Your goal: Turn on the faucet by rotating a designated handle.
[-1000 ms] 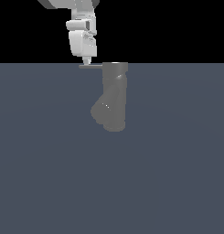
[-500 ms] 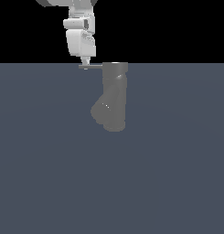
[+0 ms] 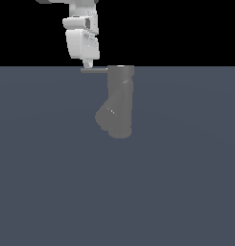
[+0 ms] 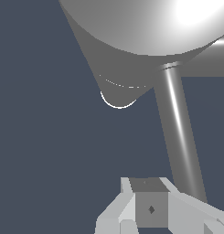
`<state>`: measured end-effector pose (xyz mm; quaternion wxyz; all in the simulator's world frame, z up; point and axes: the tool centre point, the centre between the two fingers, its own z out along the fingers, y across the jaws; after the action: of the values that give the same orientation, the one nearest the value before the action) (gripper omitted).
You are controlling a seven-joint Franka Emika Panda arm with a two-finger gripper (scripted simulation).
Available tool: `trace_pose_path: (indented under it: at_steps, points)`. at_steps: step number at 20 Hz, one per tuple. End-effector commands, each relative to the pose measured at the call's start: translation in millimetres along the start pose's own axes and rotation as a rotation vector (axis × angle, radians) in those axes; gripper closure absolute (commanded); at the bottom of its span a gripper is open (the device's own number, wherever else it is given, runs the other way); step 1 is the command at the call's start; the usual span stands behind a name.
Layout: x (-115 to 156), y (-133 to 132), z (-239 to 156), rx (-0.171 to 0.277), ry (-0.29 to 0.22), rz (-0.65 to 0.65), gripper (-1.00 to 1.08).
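Faucet [image 3: 120, 101]: stands upright on dark floor [image 3: 186, 192], fat spout [image 3: 108, 116] angled off toward exterior view's left.
Handle [image 3: 94, 70]: thin rod jutting sideways from faucet's top rim, toward exterior view's left, level with that rim.
Gripper [image 3: 88, 63]: just above handle's outer end, well clear of faucet body; tip looks touching or nearly touching rod.
Gripper state: cannot tell whether released or clenched; exterior view too small, wrist view shows only finger blocks [image 4: 150, 208] beside rod, with nothing between them.
Wrist view: rod [image 4: 177, 137] runs from faucet rim down past finger blocks, offset to one side rather than centred.
Risk, slipping: contact so near rod's free end could slide off during push, leaving handle unturned.
Risk, riding over: tip set at rod's top instead of its flank could skate across rather than drive rotation.
Risk, collision: sweep toward faucet could bring hand against cylinder wall.
Change from earlier: gripper sits a touch farther from faucet than one second back; handle and faucet look unmoved.
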<state>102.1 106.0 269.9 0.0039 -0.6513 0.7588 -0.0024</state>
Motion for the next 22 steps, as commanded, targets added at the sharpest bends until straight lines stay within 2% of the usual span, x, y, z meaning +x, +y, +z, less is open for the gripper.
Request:
trace_pose_path:
  at_steps: [1, 19, 22]
  points:
    - [1, 9, 0, -0.009, 0.002, 0.000, 1.08]
    - [4, 52, 0, -0.009, 0.002, 0.001, 1.08]
    - [5, 49, 0, -0.001, 0.004, 0.001, 1.08]
